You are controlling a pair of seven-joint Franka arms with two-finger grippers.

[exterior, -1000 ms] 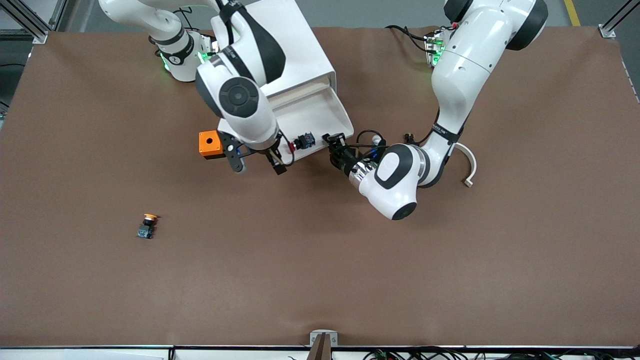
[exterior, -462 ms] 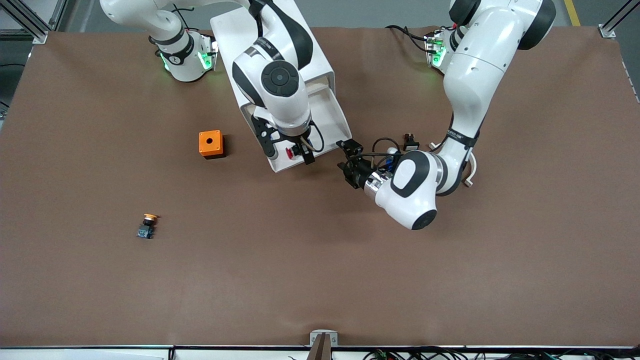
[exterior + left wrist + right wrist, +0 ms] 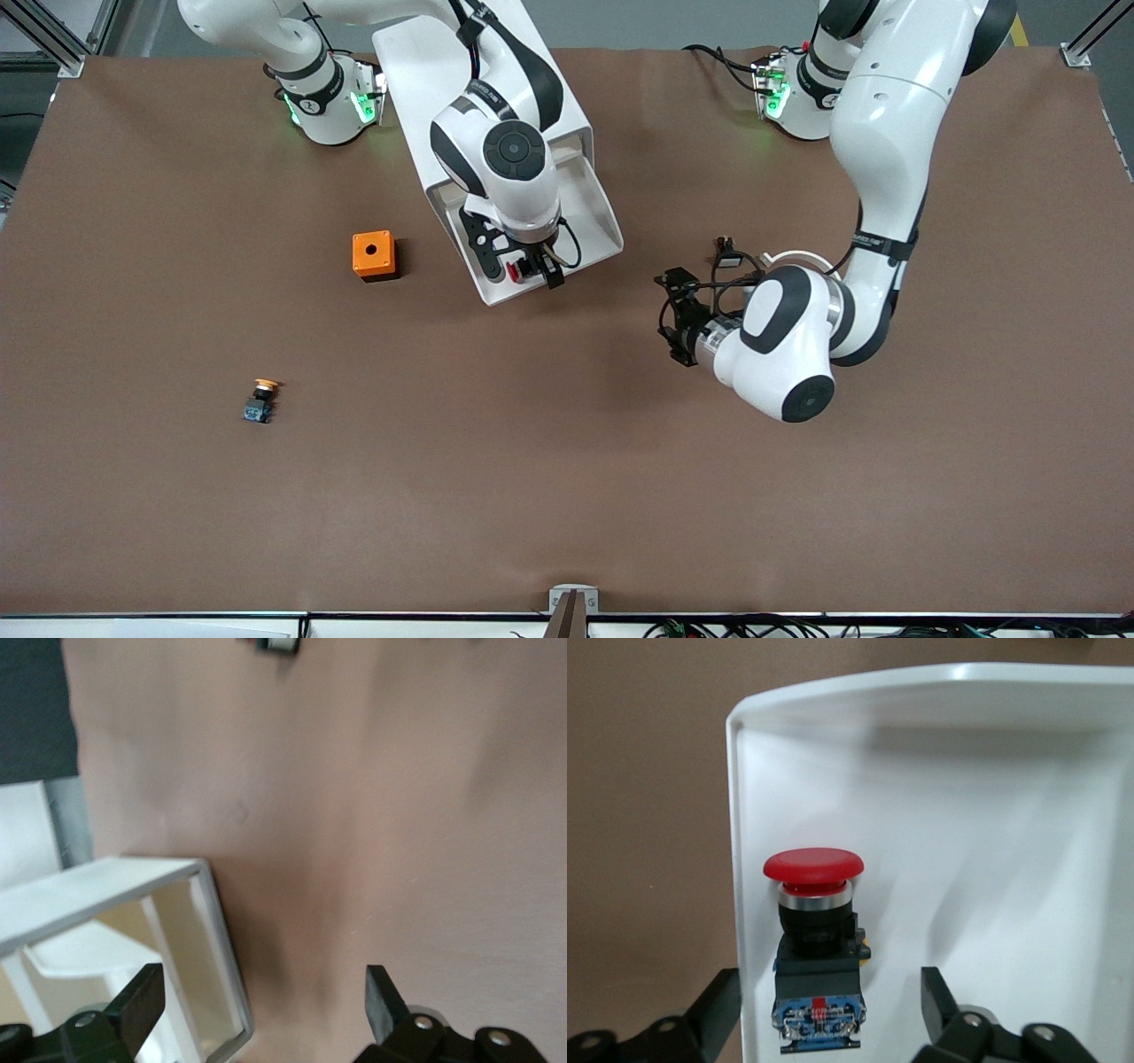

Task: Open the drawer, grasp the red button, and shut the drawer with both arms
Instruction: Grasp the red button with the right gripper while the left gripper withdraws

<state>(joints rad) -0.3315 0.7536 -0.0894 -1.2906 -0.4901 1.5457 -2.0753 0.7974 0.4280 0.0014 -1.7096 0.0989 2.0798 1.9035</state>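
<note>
Brown table (image 3: 567, 496), cabinet (image 3: 443, 53) as landmark. Right gripper (image 3: 828, 1014): fingers spread astride the button (image 3: 817, 939), lying in the pulled-out drawer (image 3: 992, 859), long axis between them. Left gripper (image 3: 266, 1005): spread, empty, beside the cabinet, moving.

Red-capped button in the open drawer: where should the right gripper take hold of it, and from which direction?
Probably the black body just under the red cap of the button, approached from above. It lies on its side on the drawer floor, close to one wall, and the right gripper already straddles it with fingers open. The cap overhangs and is rounded, so the squarer body offers flatter faces.
</note>
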